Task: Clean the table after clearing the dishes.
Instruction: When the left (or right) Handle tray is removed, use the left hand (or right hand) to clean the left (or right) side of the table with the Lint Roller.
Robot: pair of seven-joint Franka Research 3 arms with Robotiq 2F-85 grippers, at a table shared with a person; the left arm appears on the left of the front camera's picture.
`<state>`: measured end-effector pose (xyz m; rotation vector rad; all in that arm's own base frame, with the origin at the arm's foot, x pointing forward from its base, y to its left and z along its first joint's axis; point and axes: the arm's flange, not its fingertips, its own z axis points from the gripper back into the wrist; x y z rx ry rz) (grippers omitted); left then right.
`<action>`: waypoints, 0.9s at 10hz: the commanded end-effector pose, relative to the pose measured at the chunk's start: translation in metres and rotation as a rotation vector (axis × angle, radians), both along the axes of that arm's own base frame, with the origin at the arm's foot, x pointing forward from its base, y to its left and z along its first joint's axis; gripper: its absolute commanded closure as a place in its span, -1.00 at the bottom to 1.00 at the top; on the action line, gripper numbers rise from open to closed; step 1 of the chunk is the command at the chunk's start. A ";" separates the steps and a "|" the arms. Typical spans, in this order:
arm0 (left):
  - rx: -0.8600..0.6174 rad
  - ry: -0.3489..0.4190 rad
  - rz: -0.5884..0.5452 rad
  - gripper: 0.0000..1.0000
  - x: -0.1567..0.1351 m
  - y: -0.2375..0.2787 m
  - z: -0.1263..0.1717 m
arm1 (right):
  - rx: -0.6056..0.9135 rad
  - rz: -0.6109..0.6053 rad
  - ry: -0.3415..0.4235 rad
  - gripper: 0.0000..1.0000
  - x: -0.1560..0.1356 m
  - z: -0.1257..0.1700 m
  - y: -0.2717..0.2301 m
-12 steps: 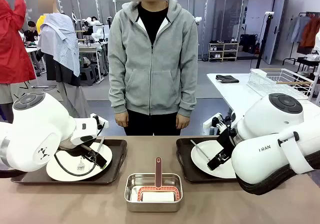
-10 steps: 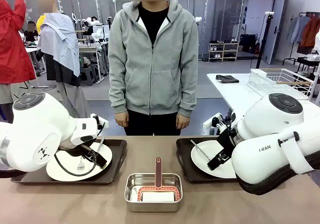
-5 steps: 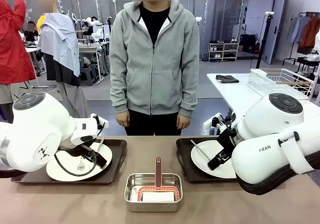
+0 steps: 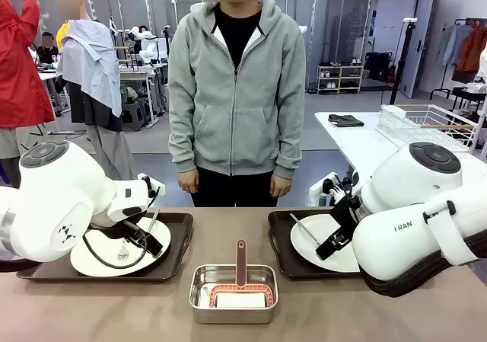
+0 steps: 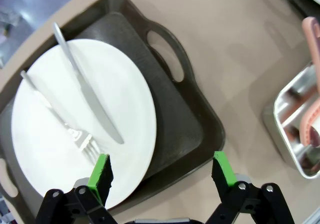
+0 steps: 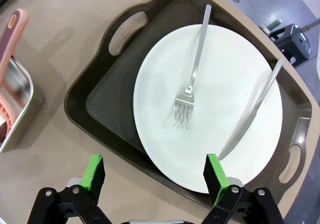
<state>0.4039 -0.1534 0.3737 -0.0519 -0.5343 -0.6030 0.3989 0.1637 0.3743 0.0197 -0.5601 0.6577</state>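
Change: neither arm has moved; only the person [image 4: 236, 91] has drifted slightly rightward, so clearing looks not yet begun.
- Left hand [image 5: 161, 165]: released, empty, over the near rim of the left tray [image 5: 200, 129].
- Left tray: dark matte, cut-out handles. It holds the glossy round left plate [image 5: 130, 84], with a steel fork [image 5: 60, 116] and knife [image 5: 87, 87].
- Steel pan [image 4: 196, 292]: rectangular, holding a pink-handled tool [image 4: 240, 262].
- Right hand [image 6: 155, 166]: released, over the right tray [image 6: 100, 99], which holds the right plate [image 6: 225, 134].
- Bench [image 4: 319, 311]: matte taupe.

A steel pan [image 4: 196, 281] sits on the table [image 4: 114, 311] between left plate [image 4: 97, 266] and right plate [image 4: 306, 244].
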 end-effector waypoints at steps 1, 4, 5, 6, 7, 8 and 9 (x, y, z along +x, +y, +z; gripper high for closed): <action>-0.081 0.100 -0.082 -1.00 0.012 0.015 0.029 | 0.058 0.024 0.105 -1.00 0.020 0.028 -0.008; -0.339 0.186 -0.142 -1.00 0.025 0.060 0.075 | 0.307 0.015 0.218 -1.00 0.040 0.069 -0.038; -0.480 0.230 -0.146 -1.00 0.029 0.083 0.089 | 0.431 -0.024 0.258 -1.00 0.040 0.083 -0.059; -0.635 0.249 -0.154 -1.00 0.027 0.111 0.103 | 0.603 -0.073 0.267 -1.00 0.032 0.096 -0.089; -0.752 0.238 -0.123 -1.00 0.019 0.143 0.110 | 0.764 -0.145 0.250 -1.00 0.016 0.106 -0.127; -0.848 0.204 -0.063 -1.00 0.003 0.186 0.113 | 0.905 -0.221 0.203 -1.00 -0.014 0.108 -0.176; -0.909 0.164 0.042 -1.00 -0.015 0.226 0.110 | 1.016 -0.322 0.170 -1.00 -0.041 0.106 -0.224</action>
